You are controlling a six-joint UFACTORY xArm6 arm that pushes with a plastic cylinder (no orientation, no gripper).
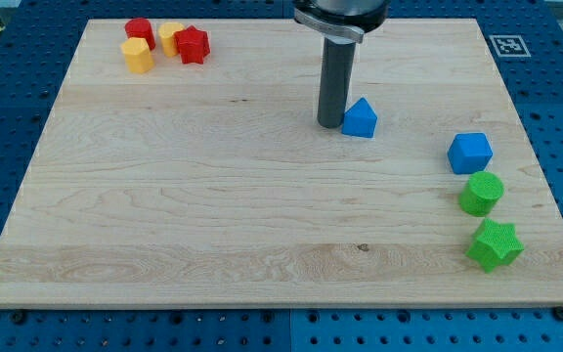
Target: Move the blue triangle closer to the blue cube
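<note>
The blue triangle (361,117) lies on the wooden board, right of centre toward the view's top. The blue cube (470,153) sits to its right and a little lower, near the board's right edge. My tip (331,123) stands just left of the blue triangle, touching or nearly touching its left side. The dark rod rises from there to the view's top.
A green cylinder (481,194) and a green star (495,244) sit below the blue cube. At the top left are a red cylinder (140,31), a yellow cylinder (138,55), another yellow block (170,37) and a red star (193,45). The board (213,196) lies on a blue pegboard.
</note>
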